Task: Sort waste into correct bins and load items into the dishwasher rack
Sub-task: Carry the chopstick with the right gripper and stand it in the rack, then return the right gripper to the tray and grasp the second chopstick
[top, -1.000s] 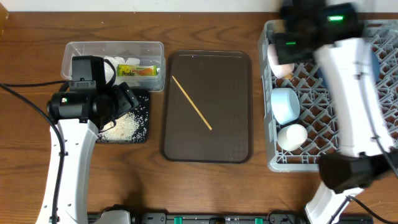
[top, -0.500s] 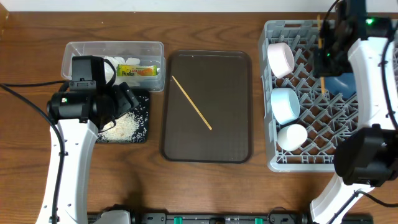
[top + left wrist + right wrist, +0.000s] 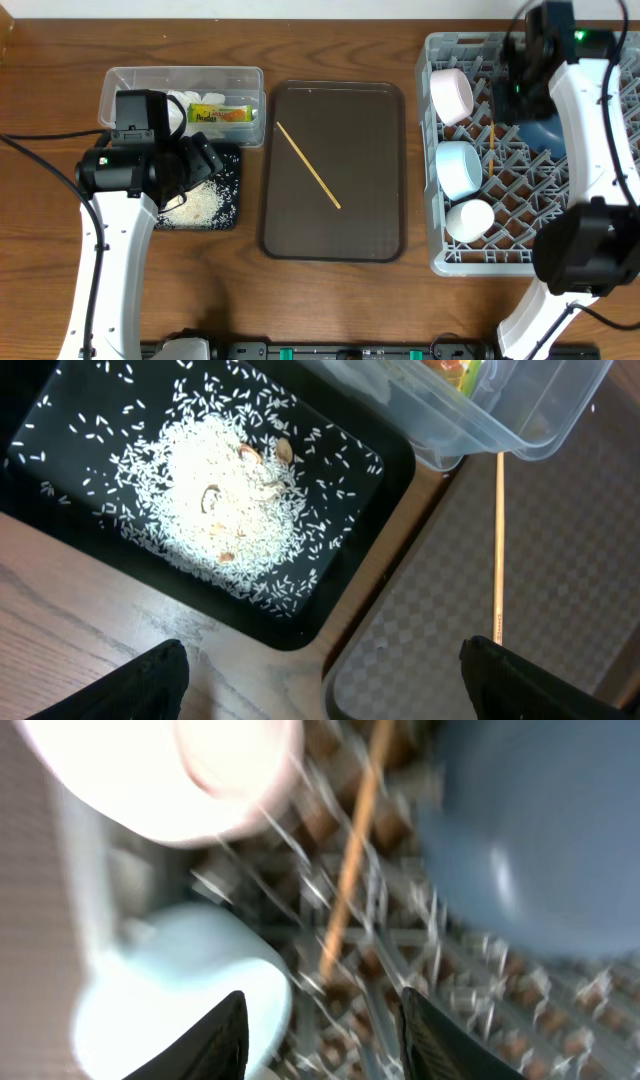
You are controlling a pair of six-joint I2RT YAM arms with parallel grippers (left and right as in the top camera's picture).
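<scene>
Chopsticks look to be going in one at a time. In the overhead view the first chopstick [image 3: 492,143] now lies among the pegs of the dishwasher rack [image 3: 432,255], upper right of the frame. Half a second ago it was held level in the right gripper [image 3: 515,85]. I judge it loaded. The gripper hangs just up and right of it, apart from it. The second chopstick [image 3: 308,165] lies slantwise on the brown serving tray [image 3: 385,240] at centre, well apart from both grippers.

In the left wrist view the left gripper [image 3: 345,675] is spread wide and empty at the bottom edge. The second chopstick runs down the right side, near it.

The right wrist view is blurred. The first chopstick crosses the upper centre, and the fingers below are parted with nothing between them.
</scene>
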